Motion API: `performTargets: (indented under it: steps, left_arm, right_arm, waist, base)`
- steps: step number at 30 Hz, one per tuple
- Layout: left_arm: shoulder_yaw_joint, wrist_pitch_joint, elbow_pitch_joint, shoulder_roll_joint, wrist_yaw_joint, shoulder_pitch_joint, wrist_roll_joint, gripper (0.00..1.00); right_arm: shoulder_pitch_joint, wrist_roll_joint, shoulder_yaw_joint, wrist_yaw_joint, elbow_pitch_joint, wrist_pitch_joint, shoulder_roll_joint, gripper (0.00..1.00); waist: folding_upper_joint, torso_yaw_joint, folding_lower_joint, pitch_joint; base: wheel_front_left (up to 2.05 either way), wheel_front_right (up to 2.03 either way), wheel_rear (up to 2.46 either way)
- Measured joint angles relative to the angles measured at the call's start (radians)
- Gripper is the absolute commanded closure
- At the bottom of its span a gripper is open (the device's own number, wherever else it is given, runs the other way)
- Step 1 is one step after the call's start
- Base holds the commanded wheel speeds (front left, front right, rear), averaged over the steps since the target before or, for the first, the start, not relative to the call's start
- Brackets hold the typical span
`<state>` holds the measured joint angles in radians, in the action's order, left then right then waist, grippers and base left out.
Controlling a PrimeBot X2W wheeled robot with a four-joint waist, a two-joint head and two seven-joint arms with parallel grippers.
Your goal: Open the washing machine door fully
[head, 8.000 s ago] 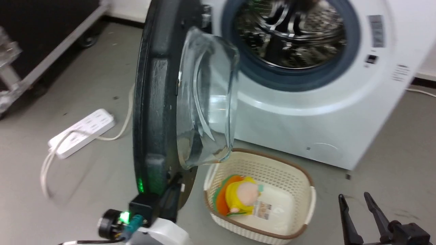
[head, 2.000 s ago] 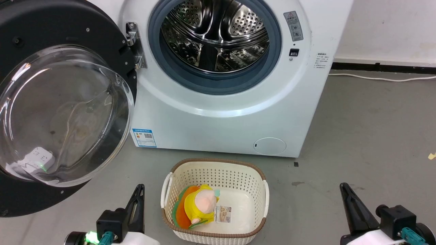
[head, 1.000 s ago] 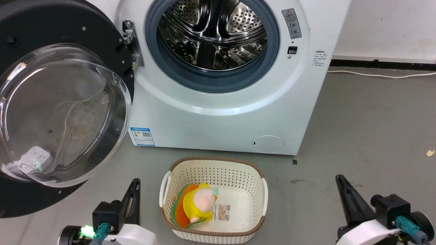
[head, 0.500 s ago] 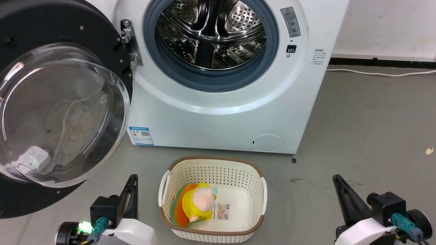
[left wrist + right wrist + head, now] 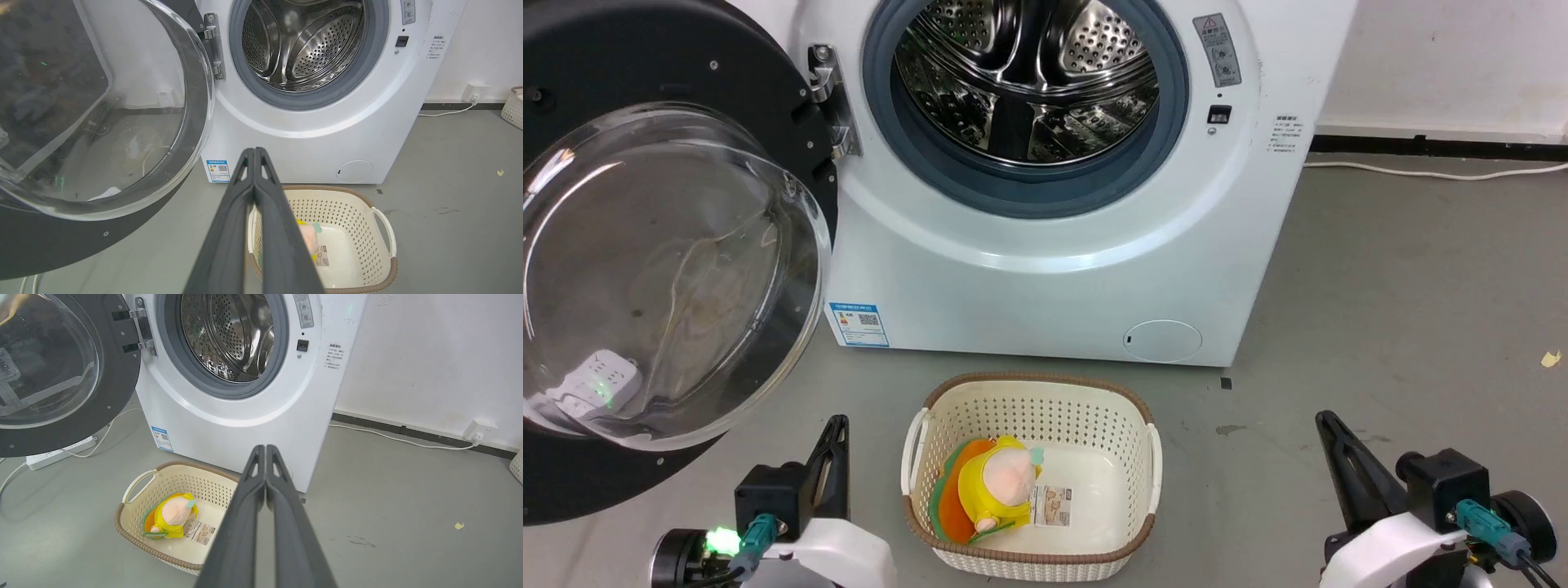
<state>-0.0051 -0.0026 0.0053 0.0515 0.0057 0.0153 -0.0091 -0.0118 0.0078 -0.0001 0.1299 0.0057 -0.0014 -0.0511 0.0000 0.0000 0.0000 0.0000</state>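
Note:
The washing machine door (image 5: pixel 613 73), a large glossy black disc with a bulging clear glass bowl (image 5: pixel 670 278), is swung wide to the left on its metal hinge (image 5: pixel 827 102); it is also in the left wrist view (image 5: pixel 102 110) and the right wrist view (image 5: pixel 110 388). The steel drum (image 5: pixel 1025 77) lies exposed behind its grey rim. My left gripper (image 5: pixel 837 425) sits low on the left, shut and empty, just below the door's lower edge without touching it. My right gripper (image 5: pixel 1325 420) is shut and empty at the lower right, far from the door.
A cream laundry basket (image 5: pixel 1127 425) with a yellow plush toy (image 5: pixel 996 490) stands on the floor before the machine, between my grippers. A white power strip (image 5: pixel 61 455) and its cable lie behind the door. A small round white flap (image 5: pixel 1162 340) marks the machine's lower front.
Eight seconds ago the door stood edge-on with my left gripper at its rim; now it faces me, swung wide. Over the last second the camera has shifted slightly, both grippers staying still.

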Motion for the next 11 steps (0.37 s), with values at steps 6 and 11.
performTargets:
  steps: [6, 11]
  left_arm:
    - [0.003, 0.002, -0.001, -0.001, 0.000, 0.000, 0.000, 1.00]
    - [0.003, 0.002, -0.001, -0.001, 0.000, 0.000, 0.000, 1.00]
  right_arm:
    - [0.000, 0.000, 0.001, 0.000, -0.001, 0.000, 0.000, 1.00]
    - [0.000, 0.000, 0.001, 0.000, -0.002, 0.000, 0.000, 1.00]
  waist:
    - [0.0000, 0.000, 0.0000, 0.000]
    - [0.0000, 0.000, 0.0000, 0.000]
  base:
    - [0.00, 0.00, 0.00]
    - [0.00, 0.00, 0.00]
